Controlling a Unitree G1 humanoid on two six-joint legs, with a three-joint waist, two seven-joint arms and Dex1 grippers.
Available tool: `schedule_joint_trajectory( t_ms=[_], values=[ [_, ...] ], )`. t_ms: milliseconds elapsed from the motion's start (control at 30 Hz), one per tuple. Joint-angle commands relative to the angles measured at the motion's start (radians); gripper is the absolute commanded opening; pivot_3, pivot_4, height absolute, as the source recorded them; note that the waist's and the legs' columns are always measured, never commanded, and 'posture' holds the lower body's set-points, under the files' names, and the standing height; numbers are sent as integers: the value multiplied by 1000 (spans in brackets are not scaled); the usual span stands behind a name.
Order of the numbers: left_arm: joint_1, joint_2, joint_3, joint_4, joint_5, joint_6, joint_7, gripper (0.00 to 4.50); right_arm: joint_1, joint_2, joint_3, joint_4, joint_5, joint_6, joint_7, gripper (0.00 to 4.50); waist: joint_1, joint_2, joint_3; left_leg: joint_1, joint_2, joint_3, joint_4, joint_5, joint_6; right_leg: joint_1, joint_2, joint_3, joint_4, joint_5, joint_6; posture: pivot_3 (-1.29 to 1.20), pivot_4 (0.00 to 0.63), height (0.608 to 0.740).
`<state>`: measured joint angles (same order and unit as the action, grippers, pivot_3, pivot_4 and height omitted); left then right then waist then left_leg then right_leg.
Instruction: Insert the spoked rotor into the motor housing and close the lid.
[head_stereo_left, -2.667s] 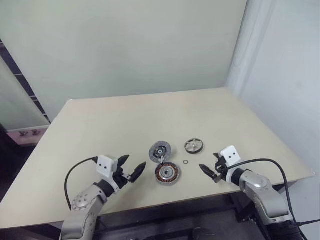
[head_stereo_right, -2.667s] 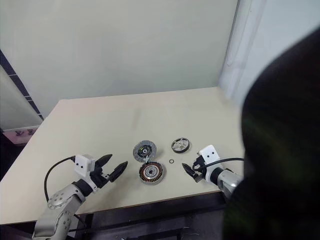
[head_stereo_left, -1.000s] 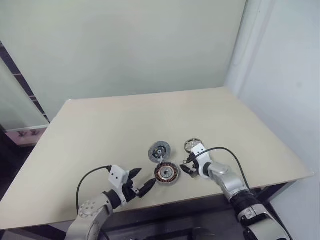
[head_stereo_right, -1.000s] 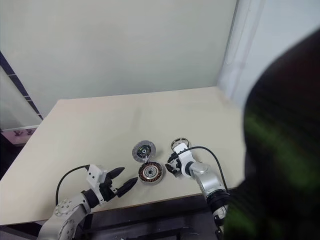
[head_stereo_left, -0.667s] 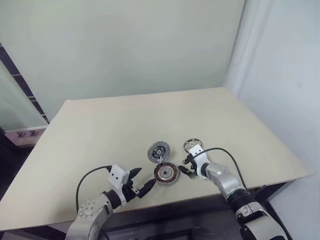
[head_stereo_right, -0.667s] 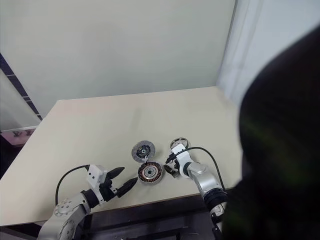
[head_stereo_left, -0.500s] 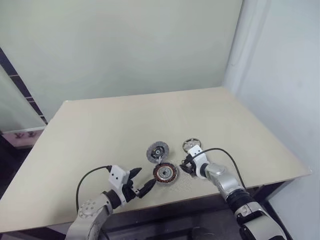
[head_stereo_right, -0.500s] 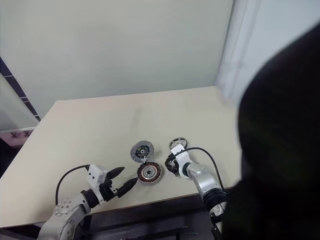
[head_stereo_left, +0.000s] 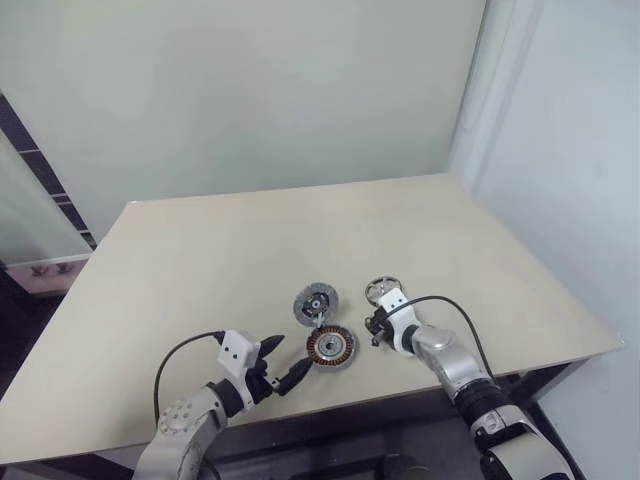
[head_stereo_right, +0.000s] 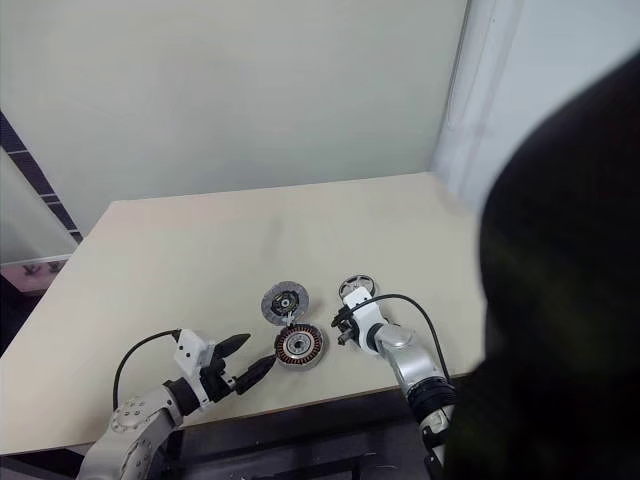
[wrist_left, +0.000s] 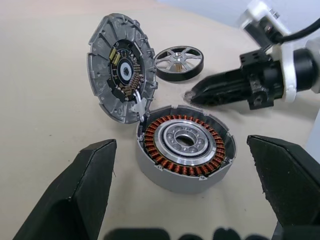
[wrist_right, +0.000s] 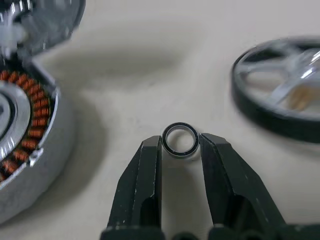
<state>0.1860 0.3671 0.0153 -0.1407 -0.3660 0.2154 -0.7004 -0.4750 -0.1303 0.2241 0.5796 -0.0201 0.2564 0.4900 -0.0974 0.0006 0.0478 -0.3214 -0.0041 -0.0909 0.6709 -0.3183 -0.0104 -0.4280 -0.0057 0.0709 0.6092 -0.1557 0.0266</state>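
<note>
The motor housing (wrist_left: 185, 145), with copper windings around a pale centre, lies open on the table. The lid (wrist_left: 121, 67) stands tilted at its far rim, dark inner side showing. The spoked rotor (head_stereo_left: 381, 291) lies flat beyond it to the right, untouched. My right gripper (wrist_right: 180, 145) sits low between rotor and housing, its fingers pressed against both sides of a tiny thin ring (wrist_right: 180, 125) on the tabletop. My left gripper (head_stereo_left: 285, 362) hovers just in front of the housing, jaws wide apart and empty.
The beige table (head_stereo_left: 200, 260) stretches far to the back and to both sides. Its front edge runs close behind both wrists. A black cable (head_stereo_left: 455, 310) loops off my right wrist above the table.
My right gripper's fingers have closed from wide open onto the small ring. My right arm has moved in from the right; the left gripper stays open.
</note>
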Motion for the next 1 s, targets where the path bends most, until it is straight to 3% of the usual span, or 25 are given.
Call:
schedule_joint_trajectory(
  t_ms=[33, 433, 1000],
  values=[
    [-19, 21, 34, 6, -3, -25, -7, 4500, 2, -3, -8, -178, 30, 68, 37, 815, 0, 0, 0, 0, 0, 0, 0, 0, 0, 0, 0, 0, 0, 0, 0, 0, 0, 740],
    [-17, 36, 38, 35, -7, -32, -31, 4500, 64, 13, 106, -499, 52, 314, 121, 815, 0, 0, 0, 0, 3, -1, 0, 0, 0, 0, 3, 0, 0, 0, -1, 0, 0, 740],
    [16, 60, 24, 28, 6, -64, -97, 4500, 60, 56, 196, -421, 20, 312, 97, 815, 0, 0, 0, 0, 3, -1, 0, 0, 0, -1, 3, 0, 0, 0, -1, 0, 0, 740]
  ],
)
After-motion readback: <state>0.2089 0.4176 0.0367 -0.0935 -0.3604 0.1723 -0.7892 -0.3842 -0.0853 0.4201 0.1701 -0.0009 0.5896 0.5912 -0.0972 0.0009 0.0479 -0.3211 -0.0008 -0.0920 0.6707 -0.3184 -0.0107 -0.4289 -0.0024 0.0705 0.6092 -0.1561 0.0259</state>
